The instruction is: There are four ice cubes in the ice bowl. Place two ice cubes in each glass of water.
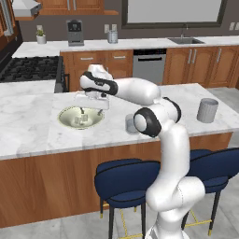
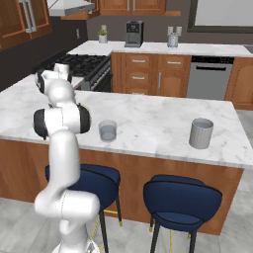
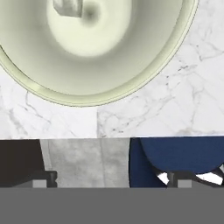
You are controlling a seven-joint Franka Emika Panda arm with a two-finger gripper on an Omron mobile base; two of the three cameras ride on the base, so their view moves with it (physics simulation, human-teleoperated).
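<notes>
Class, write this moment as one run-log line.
tool: open, above ice bowl | held: nothing | ice cubes: in bowl | near glass, far glass: on counter, no ice seen

No text, label, brand, number or sign can be read anywhere in these pictures. The coffee machine (image 1: 75,32) on the far counter shows a plain dark front with no legible marking, and the dishwasher (image 1: 149,65) beside the far cabinets carries no readable panel. The two glasses (image 2: 201,132) on the marble counter (image 2: 158,118) and the cream-green ice bowl (image 3: 144,74) are bare of any print.
</notes>
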